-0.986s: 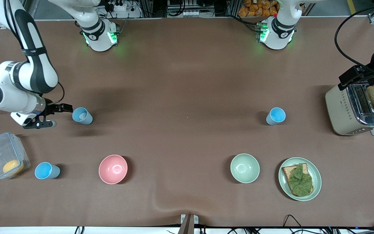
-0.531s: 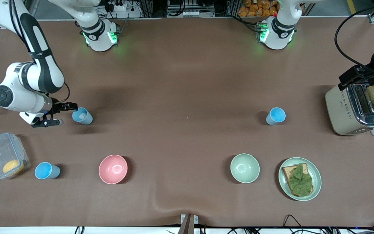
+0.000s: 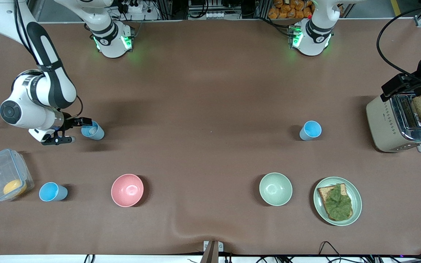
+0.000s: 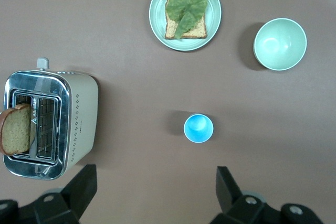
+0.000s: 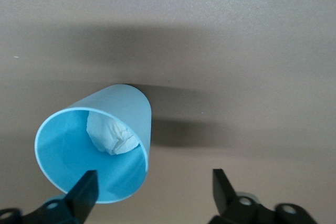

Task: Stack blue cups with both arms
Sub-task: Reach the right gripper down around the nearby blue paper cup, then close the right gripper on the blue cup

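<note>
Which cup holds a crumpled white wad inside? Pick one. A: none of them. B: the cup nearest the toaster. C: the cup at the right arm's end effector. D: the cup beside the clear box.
C: the right wrist view shows a white wad inside the cup at the right end effector.

Right claw [image 3: 74, 129] open beside blue cup [image 3: 93, 130]; left claw [image 3: 411, 91] over toaster [image 3: 389, 124]; arm waits.
</note>
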Motion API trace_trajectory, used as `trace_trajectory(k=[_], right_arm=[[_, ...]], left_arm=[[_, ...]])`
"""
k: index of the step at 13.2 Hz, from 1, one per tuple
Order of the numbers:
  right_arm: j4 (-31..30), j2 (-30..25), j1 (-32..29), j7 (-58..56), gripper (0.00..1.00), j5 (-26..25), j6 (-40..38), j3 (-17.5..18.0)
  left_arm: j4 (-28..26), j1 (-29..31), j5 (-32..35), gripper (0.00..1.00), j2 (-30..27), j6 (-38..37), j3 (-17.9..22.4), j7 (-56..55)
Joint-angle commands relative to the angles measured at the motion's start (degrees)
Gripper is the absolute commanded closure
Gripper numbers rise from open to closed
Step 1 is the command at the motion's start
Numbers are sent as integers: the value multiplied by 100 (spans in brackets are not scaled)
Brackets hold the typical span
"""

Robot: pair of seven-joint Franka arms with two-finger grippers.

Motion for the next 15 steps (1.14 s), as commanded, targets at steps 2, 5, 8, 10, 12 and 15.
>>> trace_trajectory(k=[2, 5, 8, 10, 12, 15], right_arm=[[117, 129, -15, -8, 54, 126, 15, 16], [178, 182, 12, 27, 94, 178, 15, 25], [301, 279, 100, 9, 100, 407, 15, 16], [416, 332, 161, 0, 100, 407, -55, 16], [599, 323, 327, 53, 100, 407, -256, 16], [1380, 323, 801, 708, 100, 407, -1247, 25]], left_arm=[[75, 33, -136, 0, 4, -90, -7, -26], [67, 33, -136, 0, 4, -90, -7, -26], [67, 33, -136, 0, 4, -90, -7, -26], [67, 33, -136, 0, 4, -90, -7, -26], [67, 33, -136, 0, 4, -90, -7, -26], [67, 33, -136, 0, 4, -90, -7, -26]])
